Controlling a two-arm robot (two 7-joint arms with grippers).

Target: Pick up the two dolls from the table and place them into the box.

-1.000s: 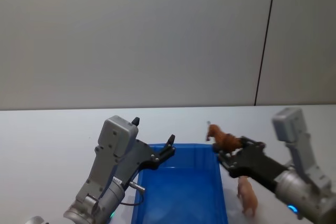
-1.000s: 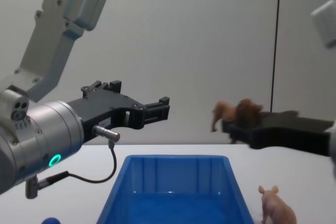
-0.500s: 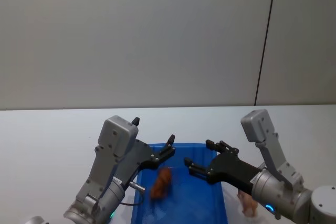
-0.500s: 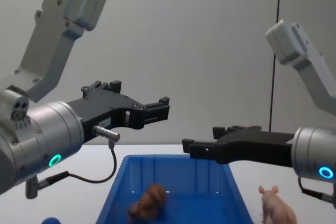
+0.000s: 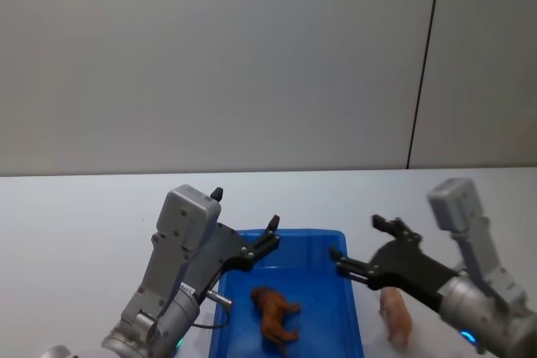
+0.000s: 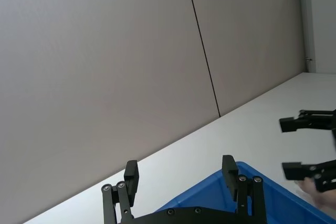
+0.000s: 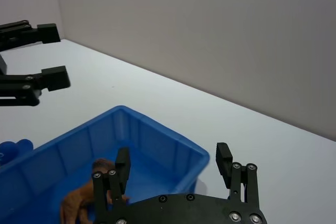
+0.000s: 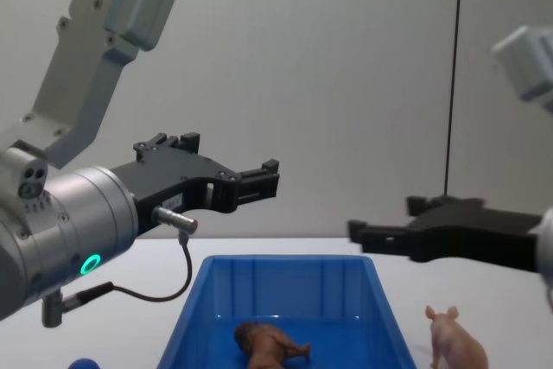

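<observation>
Head view puts the pig (image 5: 396, 318) at lower right, just below the right end effector (image 5: 356, 240), jaws apart and empty; the left end effector (image 5: 245, 210), also spread, sits farther off.

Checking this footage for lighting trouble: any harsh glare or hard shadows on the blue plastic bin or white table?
Head view: even light, no hard shadows on the white tabletop or the blue plastic bin. Chest view: a mild sheen on the bin's floor around the reddish-brown animal figurine; the black right gripper reads dark against the wall. Right wrist view: a soft shadow beside the bin's corner.
</observation>
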